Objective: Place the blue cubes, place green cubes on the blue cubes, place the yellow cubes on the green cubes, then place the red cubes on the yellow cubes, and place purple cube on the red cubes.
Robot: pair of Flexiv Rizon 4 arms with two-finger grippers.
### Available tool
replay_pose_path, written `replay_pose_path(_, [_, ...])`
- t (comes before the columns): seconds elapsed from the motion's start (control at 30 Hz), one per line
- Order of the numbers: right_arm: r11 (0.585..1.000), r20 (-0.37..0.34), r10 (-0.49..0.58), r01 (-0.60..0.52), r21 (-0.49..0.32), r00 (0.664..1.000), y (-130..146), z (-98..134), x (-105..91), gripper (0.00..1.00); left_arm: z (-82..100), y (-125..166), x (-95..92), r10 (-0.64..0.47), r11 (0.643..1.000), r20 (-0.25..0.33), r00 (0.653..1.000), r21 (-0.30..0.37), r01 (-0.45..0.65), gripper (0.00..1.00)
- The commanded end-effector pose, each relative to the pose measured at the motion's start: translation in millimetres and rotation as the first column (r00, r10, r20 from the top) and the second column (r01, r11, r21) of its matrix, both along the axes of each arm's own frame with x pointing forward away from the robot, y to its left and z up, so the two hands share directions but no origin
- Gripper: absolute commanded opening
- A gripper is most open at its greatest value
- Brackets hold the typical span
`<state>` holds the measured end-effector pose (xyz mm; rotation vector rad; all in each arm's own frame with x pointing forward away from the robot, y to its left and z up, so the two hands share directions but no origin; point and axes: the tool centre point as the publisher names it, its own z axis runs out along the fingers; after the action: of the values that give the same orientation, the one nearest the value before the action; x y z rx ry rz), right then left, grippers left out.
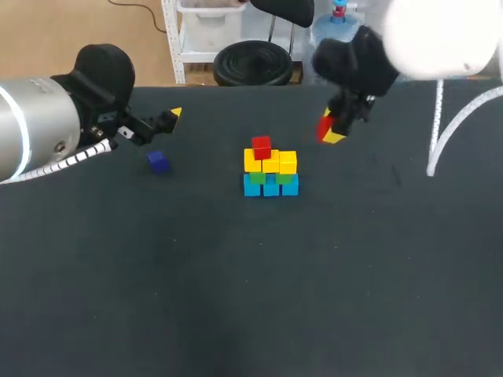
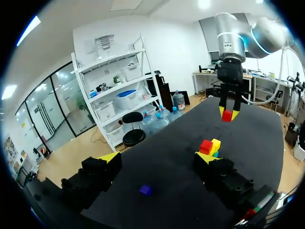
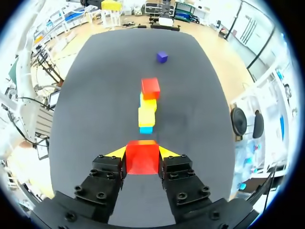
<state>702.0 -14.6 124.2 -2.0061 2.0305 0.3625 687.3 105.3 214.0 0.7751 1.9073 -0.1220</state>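
Around the middle of the counter [image 1: 236, 298] stands a small stack. Its bottom row, on the side of the near edge, is three blue cubes [image 1: 271, 187] side by side. Green cubes [image 1: 257, 177] sit on them, and a row of yellow cubes [image 1: 271, 162] sits on the green. One red cube [image 1: 261, 147] rests on top, over the stack's left end.

Well apart from the stack, toward the left edge, the purple cube [image 1: 158, 162] lies alone on the counter.

A little farther back, the left hand [image 2: 157, 156] hangs over the counter. Its fingers are wide apart and hold nothing. The purple cube lies below the gap between them, untouched.

Toward the far edge, right of the stack, the right hand [image 3: 142, 153] is clamped on a second red cube [image 1: 324, 126], held off the counter with a yellow tip against each side.
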Motion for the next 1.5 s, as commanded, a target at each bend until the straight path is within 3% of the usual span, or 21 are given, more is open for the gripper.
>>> replay_pose_path(0.03, [0.999, 0.016, 0.028, -0.028, -0.032, 0.999, 17.7, 1.1, 1.4, 0.00, -1.4, -1.4, 0.5, 0.004, 1.000, 0.005, 1.000, -0.001, -0.004, 1.00])
replay_pose_path(0.33, [0.980, 0.031, 0.165, -0.161, -0.114, 0.986, 42.8, 6.4, 1.3, 0.00, -1.4, -1.4, 0.5, 0.004, 1.000, 0.005, 1.000, -0.001, -0.004, 1.00])
replay_pose_path(0.67, [0.974, 0.019, 0.190, -0.186, -0.127, 0.982, 51.3, 4.3, 5.5, 0.00, -1.4, -1.4, 0.5, 0.004, 1.000, 0.005, 1.000, -0.001, -0.004, 1.00])
replay_pose_path(0.9, [0.992, 0.037, 0.124, -0.123, -0.021, 0.992, 42.1, -0.7, 8.0, 0.00, -1.4, -1.4, 0.5, 0.004, 1.000, 0.005, 1.000, -0.001, -0.004, 1.00])
replay_pose_path(1.0, [0.992, 0.074, 0.048, -0.056, 0.115, 0.996, 28.7, 1.6, 9.9, 0.00, -1.4, -1.4, 0.5, 0.004, 1.000, 0.005, 1.000, -0.001, -0.004, 1.00])
replay_pose_path(1.5, [0.992, 0.074, 0.048, -0.056, 0.115, 0.996, 28.7, 1.6, 9.9, 0.00, -1.4, -1.4, 0.5, 0.004, 1.000, 0.005, 1.000, -0.001, -0.004, 1.00])
